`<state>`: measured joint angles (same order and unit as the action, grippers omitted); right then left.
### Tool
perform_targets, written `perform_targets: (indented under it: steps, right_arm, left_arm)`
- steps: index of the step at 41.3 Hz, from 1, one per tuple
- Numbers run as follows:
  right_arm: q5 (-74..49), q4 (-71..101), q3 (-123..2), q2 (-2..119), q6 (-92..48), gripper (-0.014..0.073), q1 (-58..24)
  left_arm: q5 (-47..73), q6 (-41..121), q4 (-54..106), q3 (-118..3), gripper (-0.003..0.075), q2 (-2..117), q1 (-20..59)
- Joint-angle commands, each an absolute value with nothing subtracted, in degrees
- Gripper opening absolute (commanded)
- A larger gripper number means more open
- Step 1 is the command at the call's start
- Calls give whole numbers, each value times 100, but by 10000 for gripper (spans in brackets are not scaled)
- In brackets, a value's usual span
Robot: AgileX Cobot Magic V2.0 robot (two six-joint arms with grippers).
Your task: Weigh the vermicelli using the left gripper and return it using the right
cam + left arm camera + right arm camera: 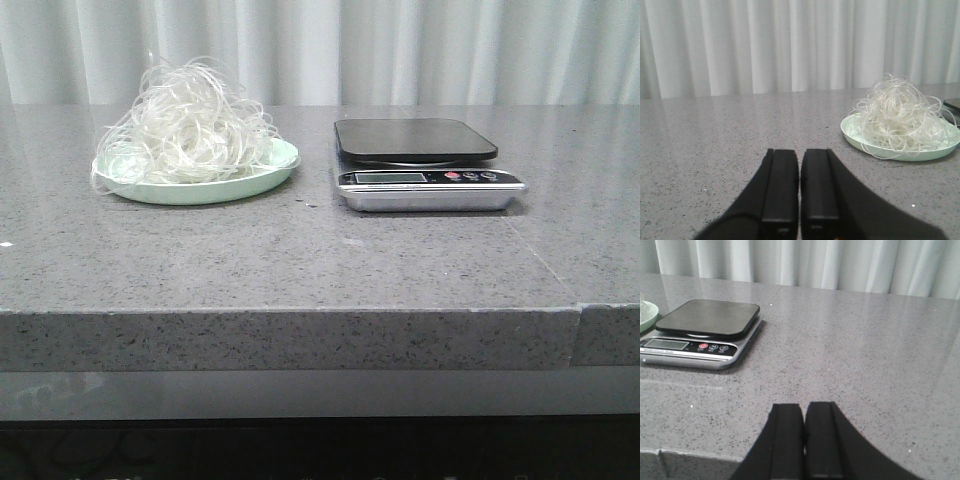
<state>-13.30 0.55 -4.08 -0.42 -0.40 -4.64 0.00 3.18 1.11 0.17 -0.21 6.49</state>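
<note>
One fluffy white vermicelli (185,125) nest heaped on pale green plate (262,179), both grippers' jaws together.

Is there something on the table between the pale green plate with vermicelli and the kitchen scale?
No. In the front view, only bare grey speckled stone tabletop separates the pale green plate of white vermicelli from the black-topped silver kitchen scale.

Even, soft, bright light; faint shadows under the pale green round plate (262,180) and flat black-topped silver scale (425,190); mild sheen on the speckled grey stone surface (300,260); wrist views slightly soft.
</note>
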Motion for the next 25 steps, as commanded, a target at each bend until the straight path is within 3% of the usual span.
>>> perform_targets:
  steps: [1, 25]
  right_arm:
    - [-221, 0, -142, -147, -82, 153, -412]
    - [444, 130, 112, -157, -63, 153, -181]
  left_arm:
    - [-444, 259, 168, 58, 141, -139, 660]
    - [-444, 259, 168, 58, 141, -139, 660]
